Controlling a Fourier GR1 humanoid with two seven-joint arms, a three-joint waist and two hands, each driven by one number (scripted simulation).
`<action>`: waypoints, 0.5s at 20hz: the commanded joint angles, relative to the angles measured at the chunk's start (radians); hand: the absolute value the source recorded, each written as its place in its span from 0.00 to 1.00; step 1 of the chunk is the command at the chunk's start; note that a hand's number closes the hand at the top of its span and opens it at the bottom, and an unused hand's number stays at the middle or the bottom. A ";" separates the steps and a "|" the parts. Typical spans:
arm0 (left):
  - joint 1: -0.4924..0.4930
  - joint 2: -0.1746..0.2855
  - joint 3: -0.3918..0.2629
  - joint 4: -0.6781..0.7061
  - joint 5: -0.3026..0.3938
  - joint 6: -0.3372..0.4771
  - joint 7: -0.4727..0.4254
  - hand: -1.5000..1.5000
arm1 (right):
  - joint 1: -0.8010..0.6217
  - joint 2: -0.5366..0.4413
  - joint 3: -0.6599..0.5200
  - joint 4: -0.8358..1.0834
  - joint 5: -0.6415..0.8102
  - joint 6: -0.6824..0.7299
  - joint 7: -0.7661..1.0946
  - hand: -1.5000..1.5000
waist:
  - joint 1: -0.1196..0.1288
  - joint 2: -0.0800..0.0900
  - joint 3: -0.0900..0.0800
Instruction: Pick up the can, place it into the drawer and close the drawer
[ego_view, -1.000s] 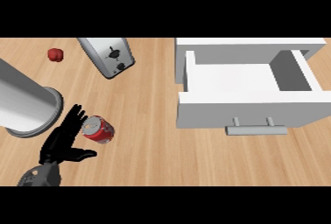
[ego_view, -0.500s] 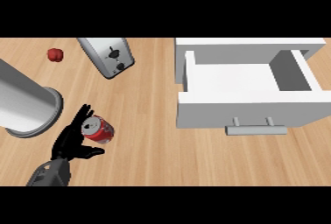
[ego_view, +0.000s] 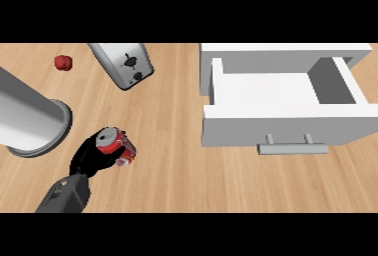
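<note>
**Inspector:** Position of the can?

**Assistant:** The can (ego_view: 120, 148) is at the lower left of the wooden counter (ego_view: 170, 170), well apart from the drawer (ego_view: 280, 125) and outside it. It leans, with its silver top toward the upper left and its red body toward the lower right. Whether its base touches the counter cannot be told from the head view.

**Inspector:** What has hold of it?

**Assistant:** The left hand (ego_view: 90, 159), which enters from the lower left on a grey forearm (ego_view: 65, 196). Its black fingers (ego_view: 94, 142) are curled round the can's left side near the top, and the thumb lies against the lower side. The hand covers part of the can; the red label and the rim show.

**Inspector:** Condition of the drawer?

**Assistant:** It stands pulled out of its white cabinet at the upper right, with the white interior exposed. The front panel faces the lower edge of the view and carries a grey bar handle (ego_view: 292, 148) at its middle.

**Inspector:** Other items on the surface?

**Assistant:** A large grey cylinder (ego_view: 26, 117) stands at the left edge, near the hand and up-left of the can. A grey appliance (ego_view: 122, 64) lies tilted near the top. A small red object (ego_view: 64, 62) sits to the left of the appliance. Both are well apart from the can
</note>
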 joint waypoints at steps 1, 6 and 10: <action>-0.035 -0.021 -0.018 0.019 -0.003 -0.028 -0.024 1.00 | 0.018 0.012 0.015 0.026 -0.008 0.013 -0.007 0.00 | -0.002 0.000 0.000; -0.031 -0.055 -0.012 -0.068 0.037 -0.008 -0.009 1.00 | 0.045 0.013 0.004 0.101 0.039 0.052 -0.148 0.00 | 0.001 -0.001 0.001; -0.010 -0.115 0.035 -0.182 0.081 0.186 0.017 1.00 | -0.009 -0.002 0.015 0.012 0.020 -0.038 -0.014 0.00 | 0.014 -0.003 0.001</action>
